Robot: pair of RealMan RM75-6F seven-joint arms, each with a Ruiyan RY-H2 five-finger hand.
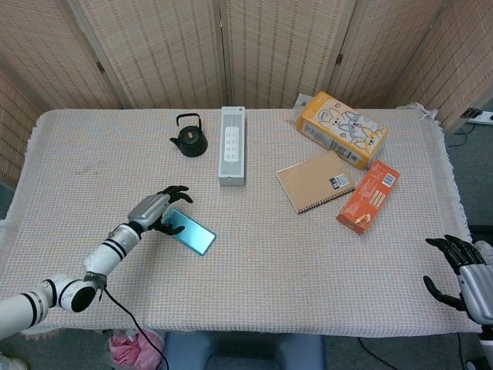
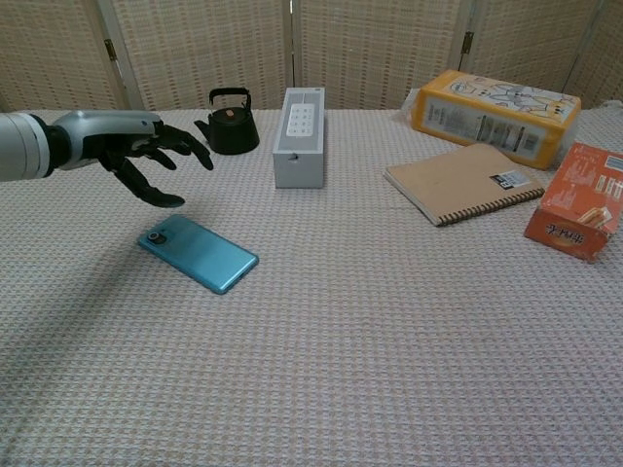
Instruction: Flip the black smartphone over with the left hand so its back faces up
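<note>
The smartphone (image 1: 189, 231) (image 2: 199, 253) lies flat on the woven tablecloth, its teal back and camera lens facing up. My left hand (image 1: 158, 210) (image 2: 146, 161) hovers just above and behind the phone's camera end, fingers spread, holding nothing. In the chest view a gap shows between the fingers and the phone. At the bottom right corner of the head view my right hand (image 1: 462, 274) stays off the table edge, fingers apart and empty.
A black teapot (image 1: 189, 136) and a white power strip (image 1: 232, 145) sit behind the phone. Further right lie a brown notebook (image 1: 316, 180), an orange snack box (image 1: 368, 196) and a yellow carton (image 1: 343, 129). The tablecloth (image 1: 269, 254) covers the whole table.
</note>
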